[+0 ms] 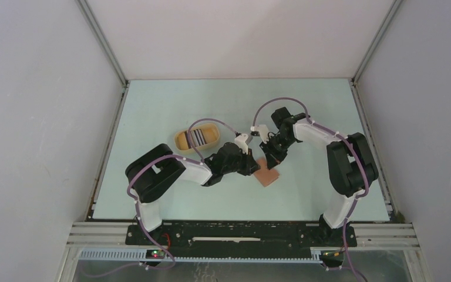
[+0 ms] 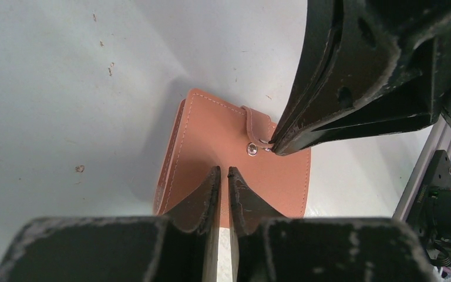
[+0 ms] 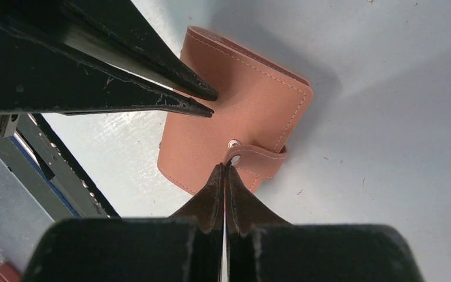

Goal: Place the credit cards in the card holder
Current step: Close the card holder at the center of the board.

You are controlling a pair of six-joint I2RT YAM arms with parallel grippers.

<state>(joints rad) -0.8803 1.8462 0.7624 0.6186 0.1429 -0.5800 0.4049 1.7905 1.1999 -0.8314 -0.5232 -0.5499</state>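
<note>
From above, the left fingers (image 1: pixel 252 166) and the right fingers (image 1: pixel 270 154) are meeting over the holder (image 1: pixel 268 176), which is lying flat and folded shut near the middle of the counter (image 1: pixel 305 117). The left ones are reaching in from the left, the right ones from behind. Their state is too small to tell here. The cards (image 1: pixel 198 137) are standing in a row inside the yellow tray (image 1: pixel 179 140), which is sitting to the left of the holder and well apart from it.

In the left wrist view, the left fingers (image 2: pixel 202 197) are hovering over the near part of the holder (image 2: pixel 211 135) with a slim gap between the tips. Nothing is showing between them. Whether they are pressing on the leather cannot be told. The right fingers (image 2: pixel 329 76) are coming in from the upper right, closed, with their tips touching the end of the tab (image 2: pixel 257 123) just beside the stud (image 2: pixel 251 149). The counter (image 2: pixel 64 88) is showing pale around the holder.

In the right wrist view, the right fingers (image 3: pixel 208 202) are pressing together, their tips sitting on the tab (image 3: pixel 258 160) next to the stud (image 3: pixel 233 143). Whether they are pinching the tab or only touching it cannot be told. The left fingers (image 3: pixel 123 53) are pointing in from the upper left, almost closed, their tips lying over the cover of the holder (image 3: pixel 241 100). The holder is resting on the counter (image 3: pixel 387 117), its tab wrapping around the edge.
</note>
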